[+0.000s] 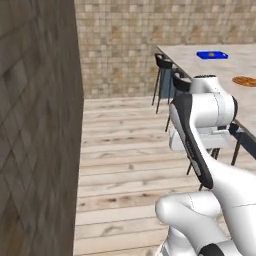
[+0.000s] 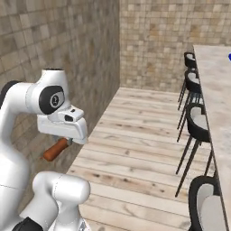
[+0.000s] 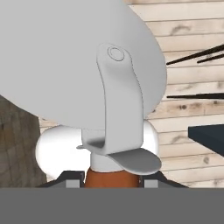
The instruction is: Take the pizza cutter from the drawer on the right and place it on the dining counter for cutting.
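So the pizza cutter [image 3: 94, 65] is sitting right in the jaws, clamped by its reddish-brown wooden handle [image 3: 109, 178]. In the hand view the big round silver-grey wheel blade takes up most of the upper part, with the grey bracket arm running down its face to the neck where the handle starts, and the two dark finger tips [image 3: 72, 177] sit tight on either side of that handle at the bottom. So the jaws are closed around the handle, no gap showing.

From the right base view you can see the handle poking out below and to the left of the white hand block, angled down — the gripper [image 2: 63, 143] itself is mostly tucked under the hand there, held up in the air over the wooden plank floor [image 2: 135, 149], next to the stone-tiled wall [image 2: 81, 49].

The dining counter [image 1: 220, 65] is off to the robot's right, a long pale slab with dark bar stools [image 2: 198, 122] lined up along its near edge. In the left base view there's a blue tray-ish thing [image 1: 212, 55] sitting further back on the counter and a pizza [image 1: 245, 81] closer in — both well apart from the cutter. The cutter isn't touching the counter at all, it's just hanging in the grip in front of the arm.
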